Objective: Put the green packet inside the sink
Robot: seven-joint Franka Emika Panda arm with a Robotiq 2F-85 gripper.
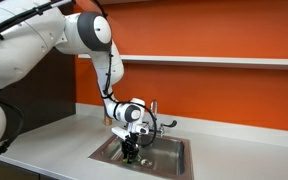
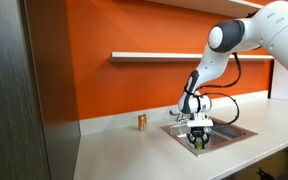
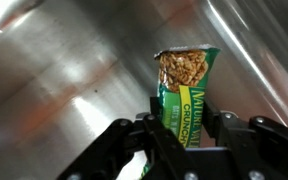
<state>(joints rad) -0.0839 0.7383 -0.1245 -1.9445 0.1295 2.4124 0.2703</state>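
Note:
My gripper [image 3: 187,128] is shut on the green packet [image 3: 189,85], a granola bar wrapper with cereal pictured at its top end. In the wrist view the packet stands between the two black fingers, with the steel floor of the sink [image 3: 64,70] behind it. In both exterior views the gripper [image 1: 131,150] [image 2: 198,139] hangs down inside the sink basin [image 1: 174,160] [image 2: 229,132], and the packet shows as a small green patch at the fingertips [image 2: 198,143]. I cannot tell whether the packet touches the basin floor.
A chrome faucet [image 1: 155,118] stands at the sink's back rim. A small brown can [image 2: 141,122] stands on the counter beside the sink. A white shelf [image 2: 154,55] runs along the orange wall. A dark cabinet [image 2: 24,90] stands at the counter's end.

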